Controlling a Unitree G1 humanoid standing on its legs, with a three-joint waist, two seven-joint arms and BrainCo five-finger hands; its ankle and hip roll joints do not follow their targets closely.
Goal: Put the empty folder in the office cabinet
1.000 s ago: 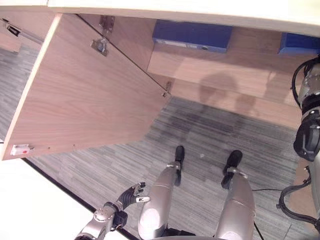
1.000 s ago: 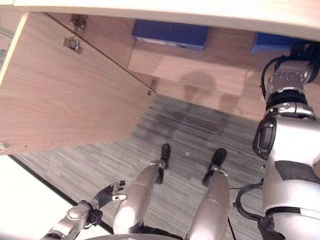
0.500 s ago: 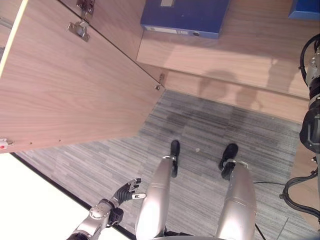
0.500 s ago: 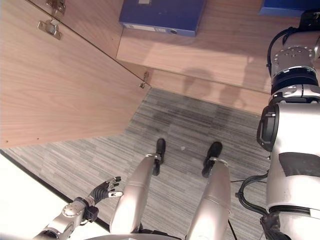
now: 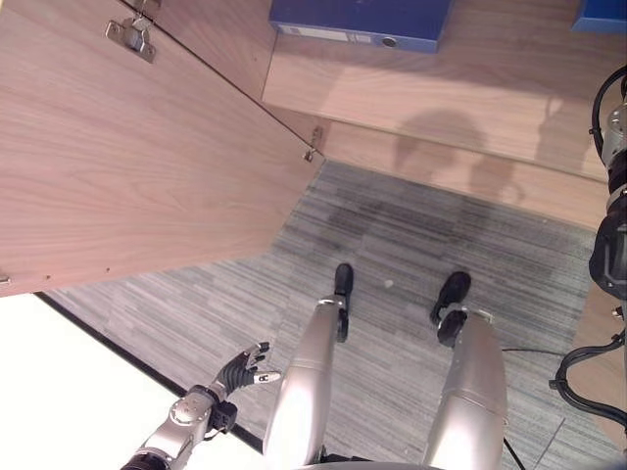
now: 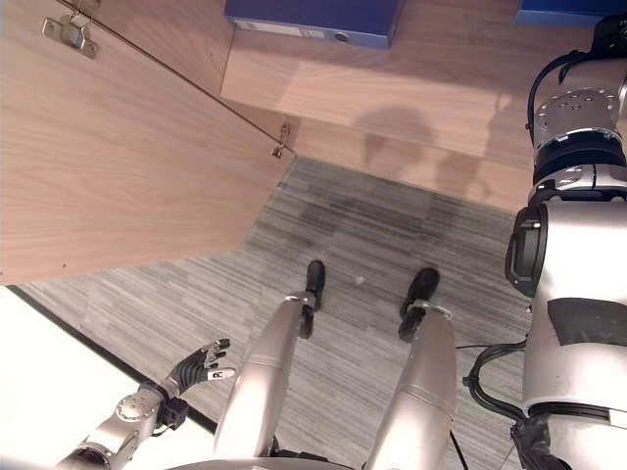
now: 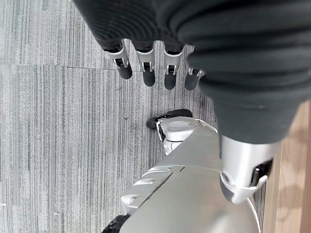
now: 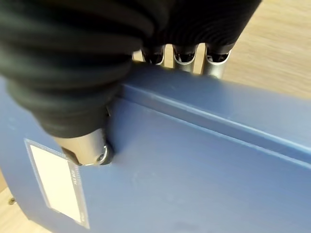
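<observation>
Folders are sitting on the cabinet shelf [image 5: 411, 88]: one blue folder [image 5: 362, 22] is lying flat toward the left of the shelf, near the hinged side, and a second blue folder [image 8: 194, 160] is showing at the far right, where the right arm is reaching in. In the right wrist view the right robot hand [image 8: 92, 145] is gripping that second folder, its thumb pressing on the blue cover beside a white label [image 8: 58, 187] while its fingers [image 8: 214, 65] are curling over the folder's far edge, with the wooden shelf showing beyond them. The cabinet door [image 5: 127, 166] is standing wide open on the left, its metal hinges [image 5: 130, 34] showing on the inner face. The left robot hand [image 5: 240, 370] is hanging low over the grey carpet floor [image 5: 392, 235], well apart from the cabinet, fingers loosely spread and holding nothing.
</observation>
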